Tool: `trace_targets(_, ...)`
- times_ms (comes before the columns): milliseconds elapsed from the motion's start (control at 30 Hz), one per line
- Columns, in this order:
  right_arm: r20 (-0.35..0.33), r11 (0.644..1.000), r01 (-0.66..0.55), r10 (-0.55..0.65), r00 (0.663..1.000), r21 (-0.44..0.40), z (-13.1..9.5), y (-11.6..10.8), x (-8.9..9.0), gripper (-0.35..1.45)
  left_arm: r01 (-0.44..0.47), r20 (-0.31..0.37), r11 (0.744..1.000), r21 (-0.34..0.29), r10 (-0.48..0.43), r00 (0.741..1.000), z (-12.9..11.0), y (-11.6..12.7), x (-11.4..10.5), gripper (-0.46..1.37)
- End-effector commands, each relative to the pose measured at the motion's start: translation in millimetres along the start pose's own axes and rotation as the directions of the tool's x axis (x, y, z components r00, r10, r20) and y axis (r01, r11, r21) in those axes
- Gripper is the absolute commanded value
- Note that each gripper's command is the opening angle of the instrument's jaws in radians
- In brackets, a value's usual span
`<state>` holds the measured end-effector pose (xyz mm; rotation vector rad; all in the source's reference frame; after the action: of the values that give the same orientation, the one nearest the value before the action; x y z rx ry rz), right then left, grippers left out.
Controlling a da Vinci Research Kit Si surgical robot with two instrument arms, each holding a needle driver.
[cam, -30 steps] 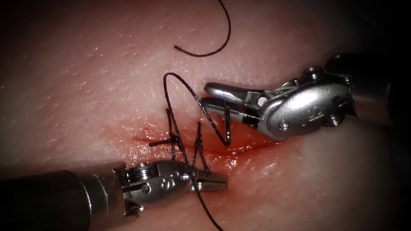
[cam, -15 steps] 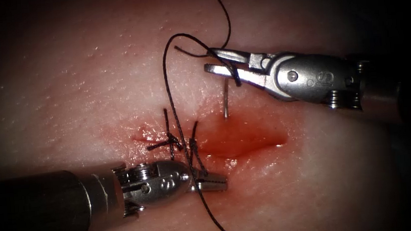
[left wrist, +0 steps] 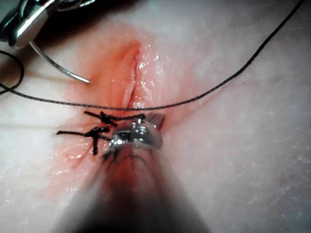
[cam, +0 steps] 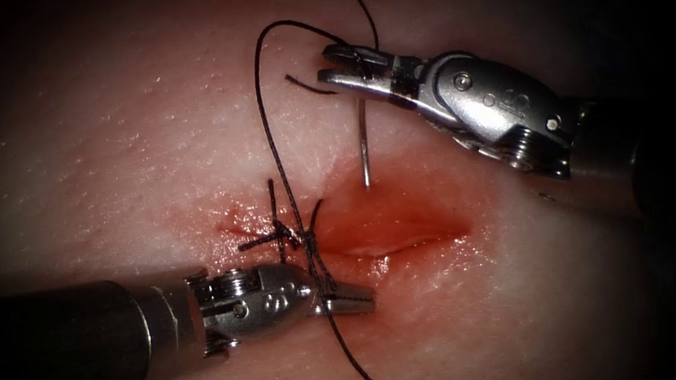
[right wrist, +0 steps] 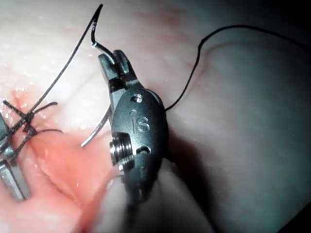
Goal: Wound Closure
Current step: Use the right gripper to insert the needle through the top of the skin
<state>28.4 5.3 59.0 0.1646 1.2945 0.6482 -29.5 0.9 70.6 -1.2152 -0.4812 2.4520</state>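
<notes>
Holding the needle (cam: 363, 143) near its blunt end in my right tool (cam: 341, 63), jaws clamped on it, I have its point in the tissue at the far edge of the cut. My left tool (cam: 346, 299) lies on the near side of the cut, jaws together on the skin beside the last stitch. Two stitches (cam: 281, 236) are tied at the cut's left end, their short tails standing up. From there rightward the cut gapes open, wet with red fluid (cam: 405, 209), so I judge the closure well short of half done: the open stretch still needs stitches.
</notes>
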Motion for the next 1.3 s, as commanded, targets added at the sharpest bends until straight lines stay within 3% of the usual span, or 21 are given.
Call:
trace_targets(33,0.029,0.999,-0.032,0.032,0.999,0.003,0.1,-0.2,0.1,-0.35,0.0,0.0,1.0,-0.006,0.0,1.0,0.0,0.0,0.0,-0.35)
trace_targets(167,0.087,0.993,-0.119,0.119,0.989,0.006,0.1,-0.7,-0.8,-0.35,0.0,0.0,1.0,-0.006,0.0,1.0,0.0,0.0,0.0,-0.35)
trace_targets(500,0.167,0.979,-0.198,0.189,0.968,0.042,0.0,-2.1,-2.6,-0.35,0.0,0.0,1.0,-0.007,0.0,1.0,0.0,-0.1,0.1,-0.35)
trace_targets(1167,0.244,0.893,-0.447,0.423,0.873,0.052,-0.8,-4.7,-4.8,-0.35,0.002,0.0,1.0,-0.008,-0.002,1.0,0.0,-0.3,0.3,-0.35)
trace_targets(1300,0.243,0.854,-0.518,0.495,0.834,0.04,-0.8,-4.8,-4.9,-0.35,0.002,0.0,1.0,-0.008,-0.002,1.0,0.0,-0.3,0.3,-0.35)
